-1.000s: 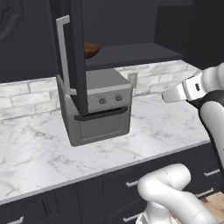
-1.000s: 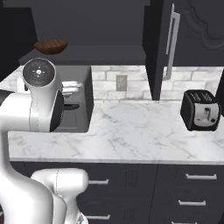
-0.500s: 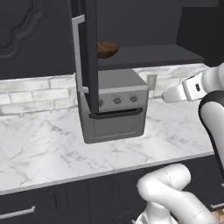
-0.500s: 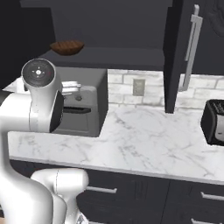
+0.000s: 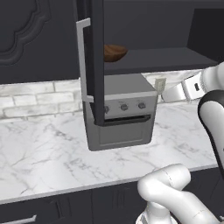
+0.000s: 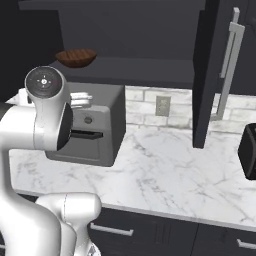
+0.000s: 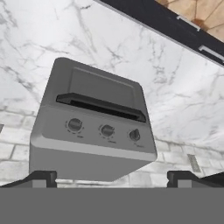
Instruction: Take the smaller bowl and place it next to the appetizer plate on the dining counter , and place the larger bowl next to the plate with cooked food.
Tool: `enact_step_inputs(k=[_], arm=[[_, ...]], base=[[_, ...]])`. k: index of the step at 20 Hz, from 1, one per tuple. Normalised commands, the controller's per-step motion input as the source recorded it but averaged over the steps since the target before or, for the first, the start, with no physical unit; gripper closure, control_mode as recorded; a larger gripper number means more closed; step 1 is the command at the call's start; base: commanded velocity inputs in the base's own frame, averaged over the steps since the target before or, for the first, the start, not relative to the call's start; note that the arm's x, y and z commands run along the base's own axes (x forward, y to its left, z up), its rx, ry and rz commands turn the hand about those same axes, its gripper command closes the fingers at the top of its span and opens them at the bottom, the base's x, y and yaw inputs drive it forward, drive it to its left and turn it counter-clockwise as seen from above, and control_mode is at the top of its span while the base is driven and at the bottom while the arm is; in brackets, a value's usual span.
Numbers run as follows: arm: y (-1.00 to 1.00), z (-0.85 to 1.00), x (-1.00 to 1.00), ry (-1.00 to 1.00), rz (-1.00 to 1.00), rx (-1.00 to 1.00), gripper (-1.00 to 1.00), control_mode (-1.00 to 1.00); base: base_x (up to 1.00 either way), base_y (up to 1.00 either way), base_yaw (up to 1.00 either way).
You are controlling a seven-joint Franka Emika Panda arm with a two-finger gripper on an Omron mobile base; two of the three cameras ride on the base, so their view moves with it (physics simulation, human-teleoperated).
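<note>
The smaller bowl [image 5: 114,51] [image 6: 76,57], dark brown wood, sits on the lower shelf of an open wall cabinet, above a grey toaster oven [image 5: 120,114] [image 6: 93,126] [image 7: 94,127]. My gripper [image 5: 165,94] [image 7: 112,178] hovers in front of the oven, level with its top and well below the bowl. It points toward the oven, open, with nothing between its widely spaced fingertips [image 7: 41,177]. The larger bowl, both plates and the dining counter are out of view.
The oven stands on a white marble kitchen counter [image 5: 43,153] [image 6: 165,175]. An open dark cabinet door with a long handle [image 5: 92,61] hangs in front of the oven's left part; another door [image 6: 216,75] hangs further right. A black toaster [image 6: 248,152] sits at the right edge.
The whole picture has slid to the right in both base views, so the base has turned left. The arm holds the same pose and the gripper stays open.
</note>
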Motion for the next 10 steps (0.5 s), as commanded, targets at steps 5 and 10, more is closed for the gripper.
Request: enact_step_inputs(k=[5, 10], arm=[[0.00, 0.00, 0.00, 0.00, 0.00, 0.00, -1.00, 1.00], [0.02, 0.00, 0.22, 0.00, 0.00, 0.00, -1.00, -1.00]], base=[[0.80, 0.09, -0.01], [0.24, 0.05, -0.02]])
